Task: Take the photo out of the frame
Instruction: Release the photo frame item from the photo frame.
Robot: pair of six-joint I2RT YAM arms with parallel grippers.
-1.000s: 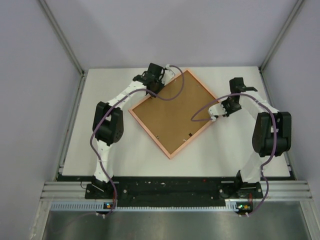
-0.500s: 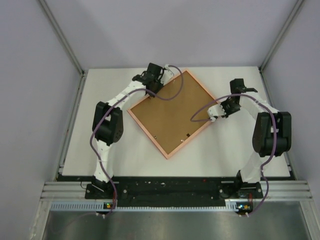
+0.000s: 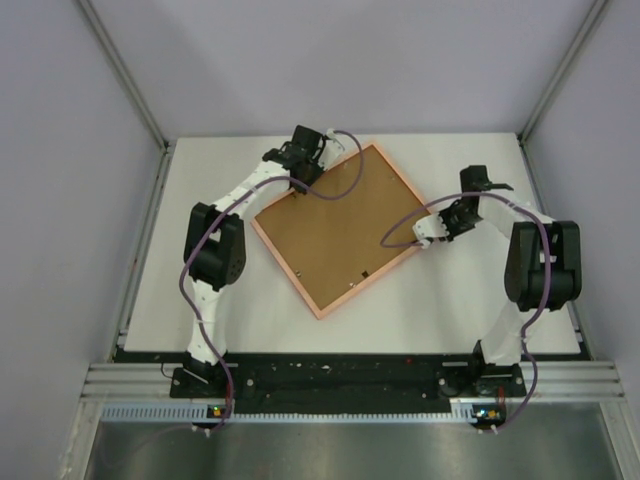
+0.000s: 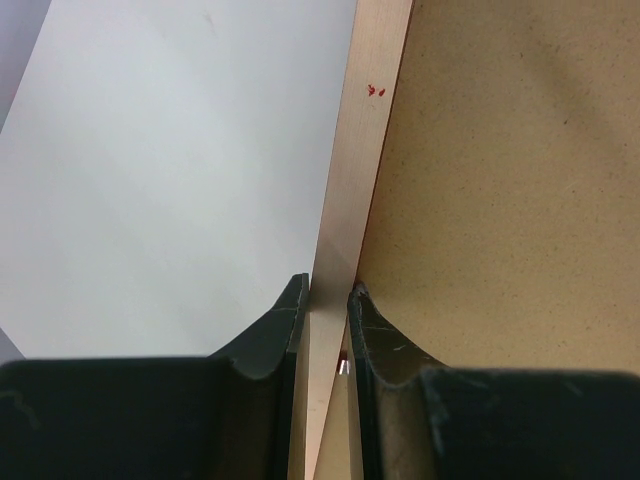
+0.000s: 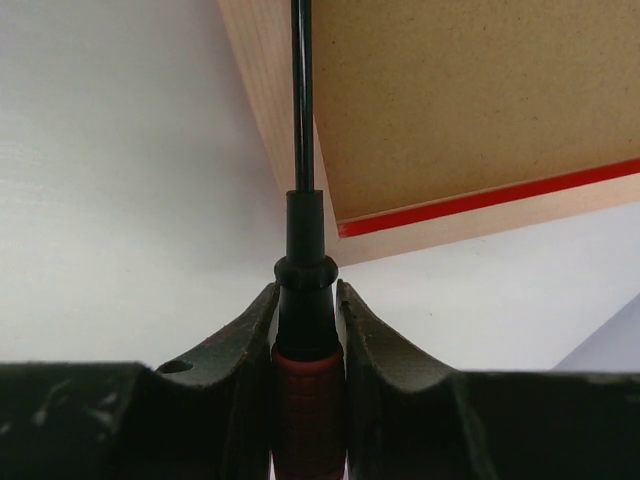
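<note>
Frame [image 3: 335, 228] face down, left gripper [image 4: 328, 296] clamping its rim, right gripper [image 5: 306, 290] gripping black-shafted tool [image 5: 305, 232]

I work on a white table [image 3: 420, 310], matte and evenly lit, with only soft, faint shadows on it. Three plain walls close it in: a back wall [image 3: 340, 60], a left wall [image 3: 60, 200] and a right wall [image 3: 605, 190], all pale lilac-grey. A slanting metal post [image 3: 122, 72] marks the far left corner and a second post [image 3: 567, 62] the far right. A thin metal strip [image 3: 141, 250] runs down the table's left edge. At the near edge lies a black base plate [image 3: 340, 378], then a ribbed silver rail [image 3: 340, 400], and beyond that, nearest the camera, a dull grey metal sheet [image 3: 340, 450].
</note>
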